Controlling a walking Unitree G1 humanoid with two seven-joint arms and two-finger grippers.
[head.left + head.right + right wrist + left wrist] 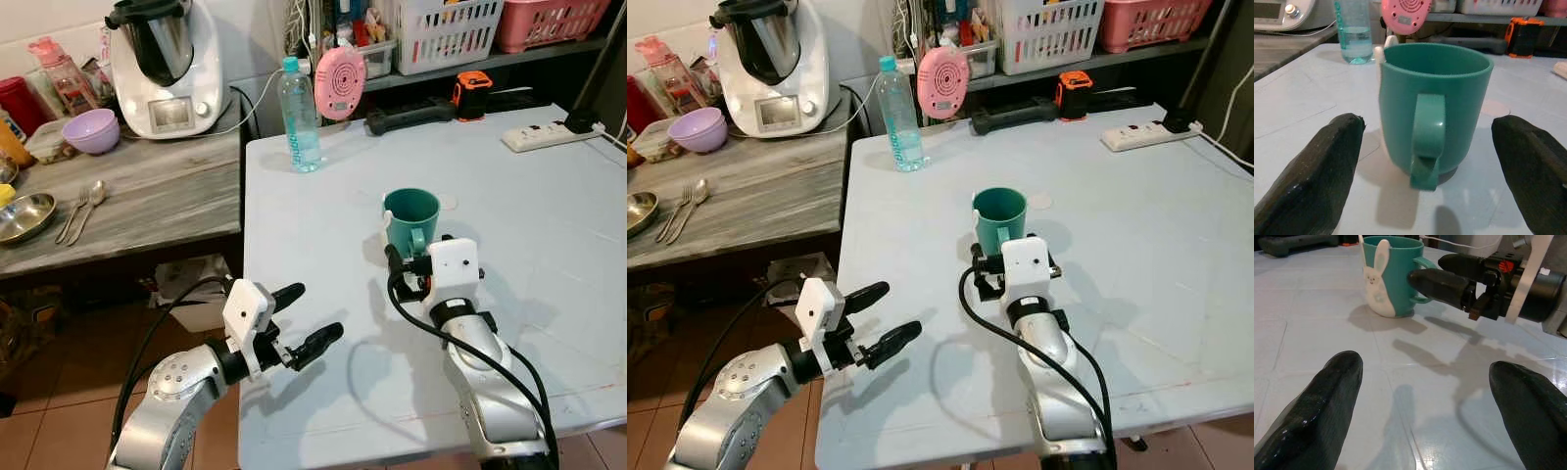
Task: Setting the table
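Note:
A teal mug (411, 215) with a white bunny on its side (1382, 279) stands upright near the middle of the white table (549, 255). Its handle (1427, 139) faces me. My right gripper (409, 257) hovers just in front of the mug, open, one finger on each side of the handle and touching nothing. My left gripper (318, 311) is open and empty over the table's front left edge, pointing across toward the mug. A fork and spoon (83, 211) lie on the wooden counter (157, 196) to the left.
A water bottle (299, 116) stands at the table's far left corner and a power strip (549, 135) at the far right. On the counter are a metal bowl (24, 215), a purple bowl (91, 130) and a kitchen machine (167, 64). A gap separates counter and table.

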